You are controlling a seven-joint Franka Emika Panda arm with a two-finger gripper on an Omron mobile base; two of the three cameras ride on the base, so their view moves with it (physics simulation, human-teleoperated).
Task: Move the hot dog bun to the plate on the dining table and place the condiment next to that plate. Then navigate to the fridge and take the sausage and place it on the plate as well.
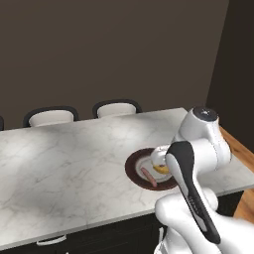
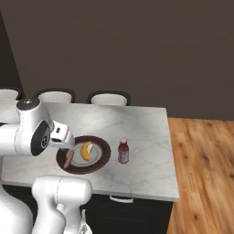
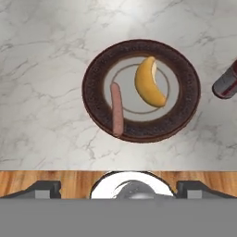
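Note:
On the dining table point(image 2: 137, 123) lies the plate point(image 3: 139, 46), dark brown at the rim and pale in the centre. The golden hot dog bun point(image 3: 148, 83) rests on its right half and the slim pink sausage point(image 3: 117, 109) on its left half, partly over the rim. Just right of the plate point(image 2: 103, 153) stands the red condiment point(image 2: 123, 151), upright and apart from it; its side shows at the hand view's right edge point(image 3: 227, 83). My gripper point(image 3: 121, 187) hovers above the plate's near side, open, with nothing between its fingers.
Three dark chairs with pale seats point(image 2: 55, 96) point(image 2: 109, 98) are tucked in at the table's far side. The table's right end borders the wooden floor point(image 2: 201, 160). A dark wall closes the back. Bare marble point(image 1: 64, 154) stretches left of the plate.

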